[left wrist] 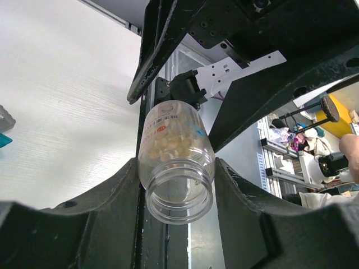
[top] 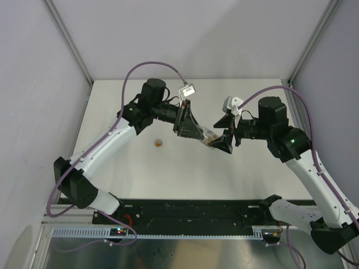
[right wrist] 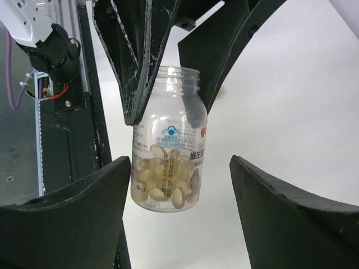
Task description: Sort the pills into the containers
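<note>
clear plastic pill bottle (right wrist: 168,145), uncapped, aloft, neck clamped in my left gripper (left wrist: 176,179) | right gripper (right wrist: 179,168) spread off its base, empty | step: handing the bottle over to my right gripper | next: i must close my right gripper on it, then let go with my left

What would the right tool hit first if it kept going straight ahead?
Most likely the clear pill bottle, held by the left tool: it sits directly ahead, between the open fingers of the right tool.
</note>
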Robot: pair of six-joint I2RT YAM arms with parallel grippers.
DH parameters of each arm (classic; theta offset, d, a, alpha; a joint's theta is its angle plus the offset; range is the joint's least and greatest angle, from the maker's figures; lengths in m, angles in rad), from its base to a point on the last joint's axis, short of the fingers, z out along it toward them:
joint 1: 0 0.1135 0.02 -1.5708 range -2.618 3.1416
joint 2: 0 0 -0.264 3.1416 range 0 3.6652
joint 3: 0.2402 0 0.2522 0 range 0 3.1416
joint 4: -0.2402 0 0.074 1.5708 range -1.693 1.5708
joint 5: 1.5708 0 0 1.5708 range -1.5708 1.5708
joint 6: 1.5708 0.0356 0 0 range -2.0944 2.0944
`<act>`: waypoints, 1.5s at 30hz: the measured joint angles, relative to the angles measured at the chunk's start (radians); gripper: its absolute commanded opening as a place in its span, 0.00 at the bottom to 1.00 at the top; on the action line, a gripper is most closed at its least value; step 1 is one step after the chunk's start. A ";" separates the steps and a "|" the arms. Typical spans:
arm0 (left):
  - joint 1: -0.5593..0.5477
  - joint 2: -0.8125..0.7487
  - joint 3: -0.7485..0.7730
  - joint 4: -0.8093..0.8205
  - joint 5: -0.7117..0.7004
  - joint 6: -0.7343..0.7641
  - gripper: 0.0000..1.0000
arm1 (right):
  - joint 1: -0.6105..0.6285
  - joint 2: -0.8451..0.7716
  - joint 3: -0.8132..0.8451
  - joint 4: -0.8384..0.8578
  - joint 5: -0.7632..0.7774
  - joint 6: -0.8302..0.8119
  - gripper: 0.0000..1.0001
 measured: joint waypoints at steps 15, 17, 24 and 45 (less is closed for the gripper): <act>0.029 -0.069 -0.073 0.190 -0.005 -0.159 0.00 | -0.008 0.021 0.000 0.036 -0.086 0.043 0.75; 0.031 -0.080 -0.109 0.254 -0.005 -0.207 0.00 | -0.008 0.027 0.000 0.042 -0.094 0.047 0.74; 0.045 -0.095 -0.193 0.421 -0.004 -0.346 0.00 | -0.008 0.044 0.010 0.050 -0.108 0.052 0.72; 0.047 -0.119 -0.215 0.512 -0.013 -0.400 0.00 | -0.017 0.062 0.014 0.077 -0.143 0.078 0.47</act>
